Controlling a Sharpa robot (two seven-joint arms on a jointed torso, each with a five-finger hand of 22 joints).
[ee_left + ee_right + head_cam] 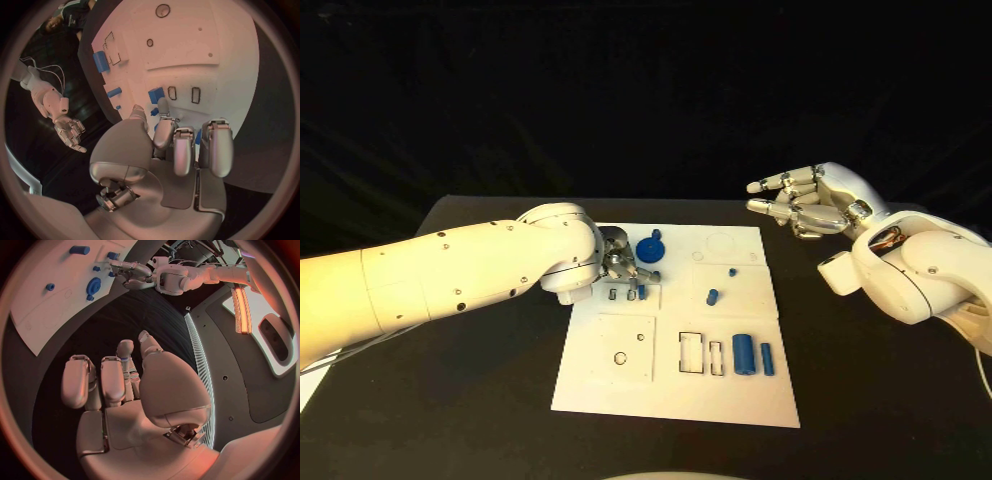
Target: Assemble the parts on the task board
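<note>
The white task board (733,400) lies in the middle of the black table. My left hand (626,264) hovers low over its far left part, fingers curled down, next to a round blue part (651,247). In the left wrist view the thumb and a fingertip (162,106) are apart around a small blue piece (154,111) just above a row of slots, where another blue piece (156,93) stands beside two empty slots (195,94). My right hand (805,204) is raised off the board's far right corner and holds nothing, its fingers (103,380) loosely bent and apart.
Two blue blocks (744,355) stand near the board's front right beside rectangular cut-outs (691,352). A short blue peg (713,296) and a tiny blue piece (733,272) lie mid-board. Black table (473,420) surrounds the board.
</note>
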